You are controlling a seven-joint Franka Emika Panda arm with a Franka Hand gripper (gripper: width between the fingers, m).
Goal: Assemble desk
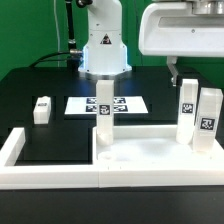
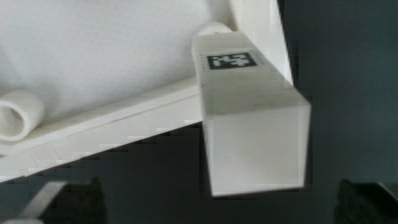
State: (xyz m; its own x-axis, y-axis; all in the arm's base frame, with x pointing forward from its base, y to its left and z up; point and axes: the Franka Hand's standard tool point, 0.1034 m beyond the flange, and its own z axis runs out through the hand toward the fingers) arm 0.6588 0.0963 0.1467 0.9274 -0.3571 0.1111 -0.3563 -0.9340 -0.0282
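My claw (image 1: 174,68) is spread wide with nothing in it, hanging over one end of the tabletop (image 1: 150,155). At that end a leg (image 1: 188,105) and a second leg (image 1: 209,118) stand upright. A third leg (image 1: 104,112) stands at the tabletop's other end. The loose fourth leg (image 1: 41,108) lies well off the tabletop.

No word, number or brand can be read. Black-and-white square tags stand on the centre leg (image 1: 104,110), the legs (image 1: 208,120) at the exterior view's right and the marker board (image 1: 75,105).

A lab: marker board (image 1: 78,105) and green backdrop (image 1: 25,25).
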